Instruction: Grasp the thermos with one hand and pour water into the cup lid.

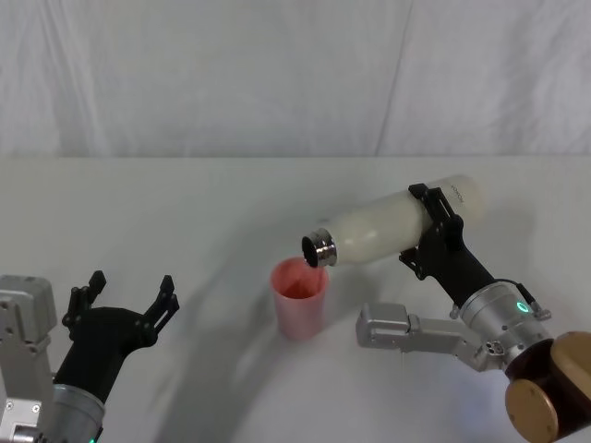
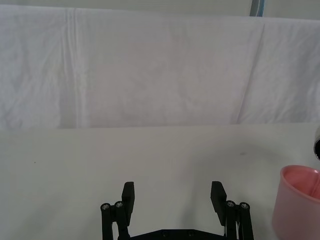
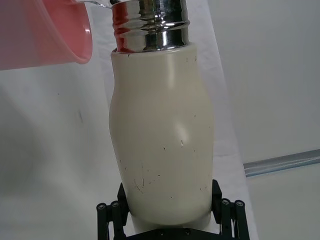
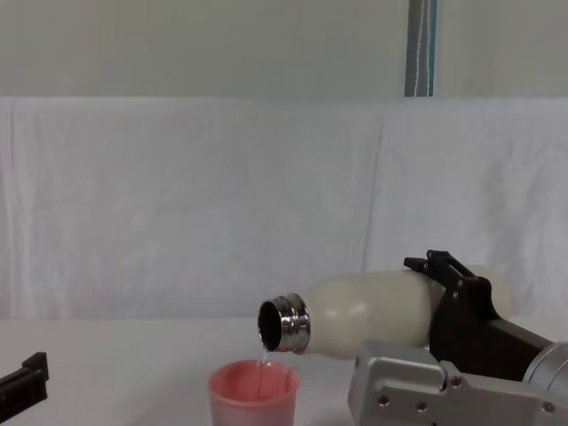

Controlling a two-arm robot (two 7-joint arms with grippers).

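Right hand [image 1: 434,231] clamps thermos [image 1: 392,226] near base. Thermos long axis almost level, steel mouth dipped just over cup lid [image 1: 299,297] rim; thin stream falls in, chest view. Cup lid upright on table [image 1: 185,212]. Left hand [image 1: 125,297] open, parked well left.

White table [image 1: 185,203] under white cloth backdrop [image 1: 277,74]; vertical metal strip [image 4: 422,49] above backdrop.
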